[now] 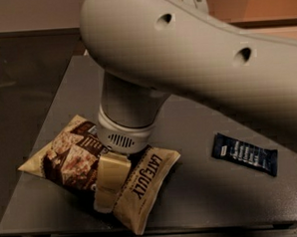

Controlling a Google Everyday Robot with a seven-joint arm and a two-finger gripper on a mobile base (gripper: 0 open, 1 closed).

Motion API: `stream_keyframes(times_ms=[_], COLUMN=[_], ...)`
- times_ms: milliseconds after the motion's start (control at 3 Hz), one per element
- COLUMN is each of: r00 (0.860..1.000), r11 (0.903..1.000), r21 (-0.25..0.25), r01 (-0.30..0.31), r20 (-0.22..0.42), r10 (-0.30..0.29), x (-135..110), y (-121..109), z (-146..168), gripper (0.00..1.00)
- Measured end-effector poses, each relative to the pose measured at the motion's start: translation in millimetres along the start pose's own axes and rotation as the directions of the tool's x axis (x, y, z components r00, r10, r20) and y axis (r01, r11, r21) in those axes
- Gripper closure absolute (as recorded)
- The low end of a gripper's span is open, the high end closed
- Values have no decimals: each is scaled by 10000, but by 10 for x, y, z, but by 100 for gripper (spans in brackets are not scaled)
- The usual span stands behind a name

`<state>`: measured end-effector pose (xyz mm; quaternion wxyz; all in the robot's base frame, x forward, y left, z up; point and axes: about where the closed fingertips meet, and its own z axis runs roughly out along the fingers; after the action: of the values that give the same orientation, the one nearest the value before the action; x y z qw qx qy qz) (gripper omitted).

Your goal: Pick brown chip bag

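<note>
The brown chip bag (68,162) lies flat on the front left part of the bench (203,202), with its "LATE JULY" edge facing front right. We see the gripper (109,186) over the middle of the bag, directly below the wrist of the arm (185,54), hovering above the bag's top surface. We cannot tell how the jaws stand. A dark blue bar wrapper (244,154) lies well apart to the right.

Grey table (203,202): brown chip bag (71,159) beneath end effector (109,187), dark blue wrapper (244,154) apart.

Lab-like, grey table (203,202) — claw (107,190) over brown chip bag (65,157)
</note>
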<state>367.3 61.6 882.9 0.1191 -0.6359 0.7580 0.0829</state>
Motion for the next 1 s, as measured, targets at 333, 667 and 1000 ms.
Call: stream_keyframes(times_ms=[333,667,1000], r00=[9974,9918,9904], r11=[9949,9835,9825], r21=[737,1293,1250], r01=[-688,-1264,-1378], r20=[286,344,99], r10=[669,1229,1376], x=[-134,-154,-122], y=[-94,-245,-288], z=[99,260,385], gripper=[0,0,0])
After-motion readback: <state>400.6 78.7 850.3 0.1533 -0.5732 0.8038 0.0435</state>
